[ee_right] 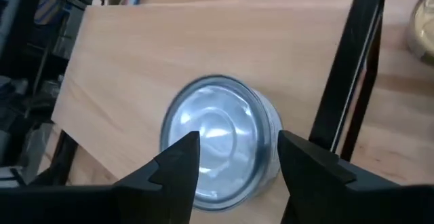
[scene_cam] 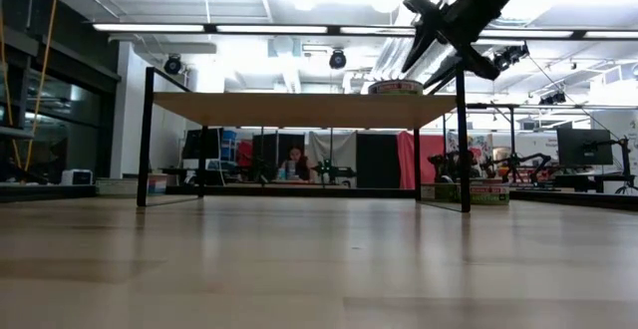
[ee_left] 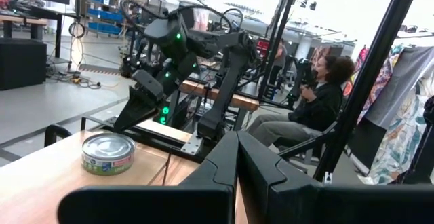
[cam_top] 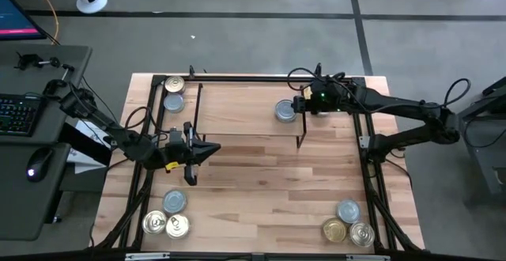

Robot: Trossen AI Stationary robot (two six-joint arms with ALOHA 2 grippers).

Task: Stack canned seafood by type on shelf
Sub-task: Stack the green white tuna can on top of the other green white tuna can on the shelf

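The right pincer (ee_right: 234,159) hangs over a silver tin (ee_right: 220,139) on the shelf (ee_right: 135,68) near its right end, fingers apart w/ the tin between, not squeezing. The left pincer (cam_top: 207,151) waits over the worktop (cam_top: 261,206) mid-left, shut & empty.

Bright overhead strip lights (scene_cam: 299,28), glare washing the ceiling, near tabletop (scene_cam: 319,279) perhaps softly blurred

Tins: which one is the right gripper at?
The silver-topped tin alone on the shelf, near its right end. The right gripper hangs over it, jaws open either side. Every other tin sits in a cluster at a table corner.
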